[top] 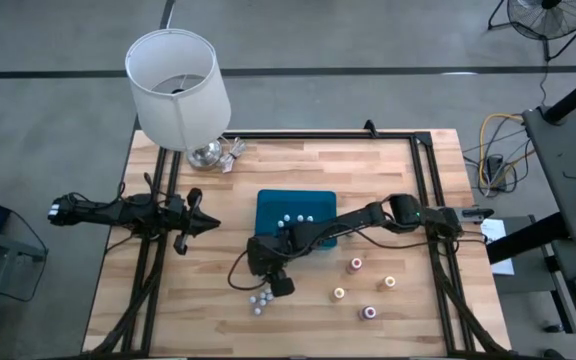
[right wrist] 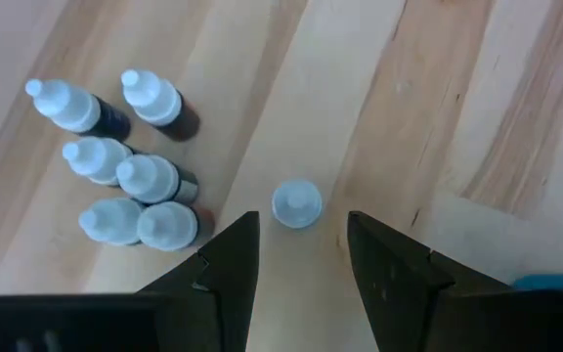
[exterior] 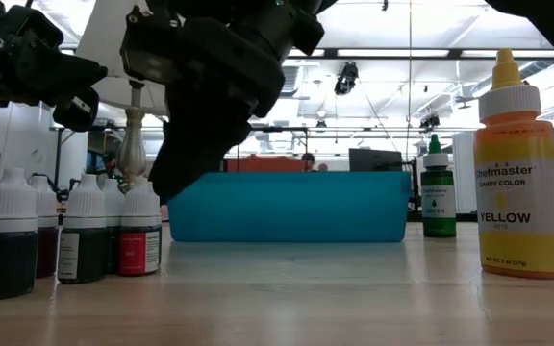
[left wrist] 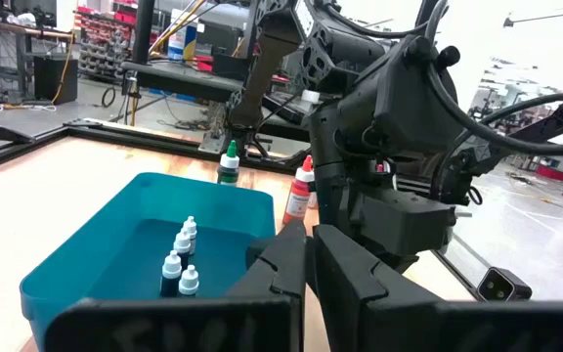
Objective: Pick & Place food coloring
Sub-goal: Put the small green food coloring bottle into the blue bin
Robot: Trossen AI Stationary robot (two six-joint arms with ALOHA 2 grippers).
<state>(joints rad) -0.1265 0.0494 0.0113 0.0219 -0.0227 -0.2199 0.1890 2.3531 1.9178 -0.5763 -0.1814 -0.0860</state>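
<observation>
Poised over the front-centre of the wooden table [top: 388,160]: right gripper [top: 273,284], fingers parted and empty, pointing down at a slant above a single white-capped bottle [right wrist: 295,203] standing between them and just apart from a cluster of six white-capped bottles [right wrist: 125,161]. Seen from above, cluster of small bottles [top: 259,298] near the table's front edge, just in front of the blue tray [top: 268,205] at table centre. Already inside the tray, near its middle: a few white-capped bottles [top: 295,219]. Scattered toward the front right corner: four larger food coloring bottles [top: 356,265] with coloured tops, standing well apart from one another, the yellow bottle [exterior: 519,173] and green bottle [exterior: 439,192] plain in the low view. Parked near the left edge: left gripper [top: 208,224], fingers closed on nothing, aimed toward the tray. Near the far left corner: white lamp [top: 176,88].

Step in hand, by the look of it: lining up for a pick on the lone bottle. Next move, in all likelihood: straight descent until the fingertips bracket the cap or shoulder, then a firm close. Care needed to keep the near finger off the neighbouring cluster, close enough to topple. After that, presumably a lift and a short carry back over the tray rim.
</observation>
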